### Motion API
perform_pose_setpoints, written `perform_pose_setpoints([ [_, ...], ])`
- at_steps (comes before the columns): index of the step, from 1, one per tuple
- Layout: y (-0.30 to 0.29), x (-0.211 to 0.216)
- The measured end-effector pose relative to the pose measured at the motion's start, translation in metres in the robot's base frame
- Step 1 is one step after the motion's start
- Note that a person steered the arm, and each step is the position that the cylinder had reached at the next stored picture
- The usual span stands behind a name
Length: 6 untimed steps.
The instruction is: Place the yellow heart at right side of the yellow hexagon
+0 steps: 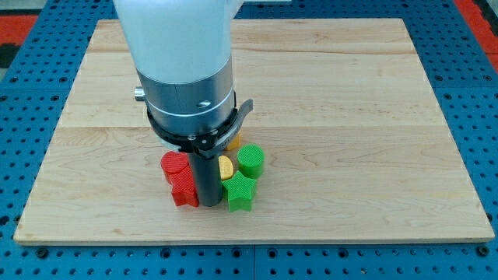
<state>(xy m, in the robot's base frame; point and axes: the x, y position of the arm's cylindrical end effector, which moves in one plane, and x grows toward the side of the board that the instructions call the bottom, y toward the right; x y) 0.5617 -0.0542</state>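
Observation:
The dark rod comes down in the middle of a cluster of blocks, and my tip [208,204] rests on the board between the red star [185,192] on its left and the green star [240,194] on its right. A small yellow heart [226,166] peeks out touching the rod's right side, partly hidden by it. Only a sliver of another yellow block [233,143], likely the hexagon, shows above the heart under the arm's collar. A green round block [250,161] sits just right of the heart.
A red rounded block [175,164] sits left of the rod, above the red star. The wooden board [350,117] lies on a blue perforated table. The arm's white and silver body [187,70] hides the board's upper middle.

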Motion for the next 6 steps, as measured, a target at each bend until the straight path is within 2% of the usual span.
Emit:
perform_pose_setpoints([
  [1,0.013,-0.014],
  [3,0.033,-0.076],
  [4,0.079,-0.087],
  [5,0.115,-0.127],
  [6,0.098,-0.13],
])
